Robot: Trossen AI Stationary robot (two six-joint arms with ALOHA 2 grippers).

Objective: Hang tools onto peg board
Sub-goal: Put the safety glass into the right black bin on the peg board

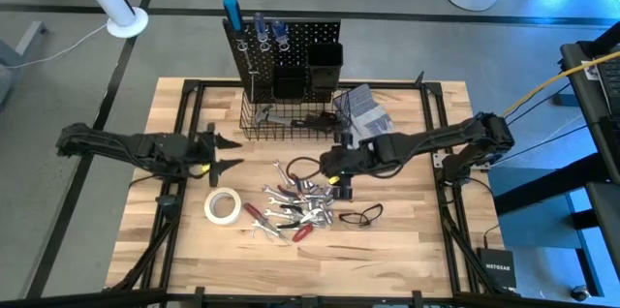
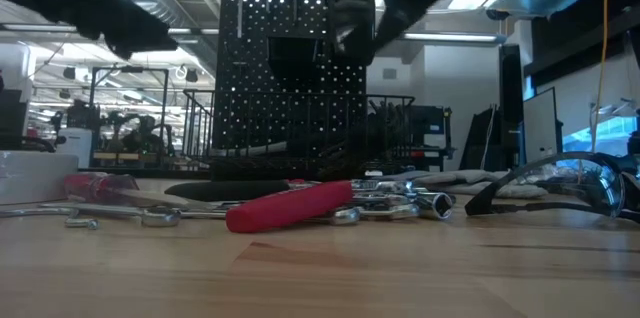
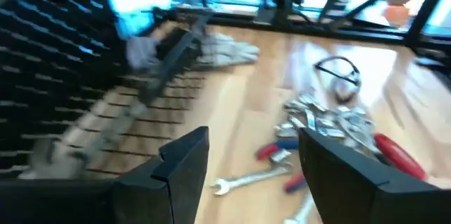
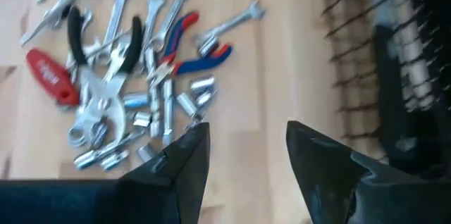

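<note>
The tools (image 1: 298, 201) lie in a loose pile on the wooden table: silver wrenches, sockets, and red- and blue-handled pliers (image 4: 190, 51). A white tape roll (image 1: 222, 206) lies to their left. The peg board (image 1: 283, 45) stands upright at the far side with a few tools hanging on it, and a wire basket (image 1: 291, 119) stands at its base. My right gripper (image 1: 337, 184) hovers open above the pile's far right part, tilted downward, with nothing between its fingers (image 4: 184, 155). My left gripper (image 1: 232, 152) is open at the left, beside the basket, and touches nothing.
Grey gloves (image 1: 363, 109) lie over the basket's right end. Dark safety glasses (image 1: 363, 216) lie to the right of the pile. Black box bins (image 1: 308, 71) sit on the board. A black frame (image 1: 441, 168) runs around the table. Bare wood lies along the near edge.
</note>
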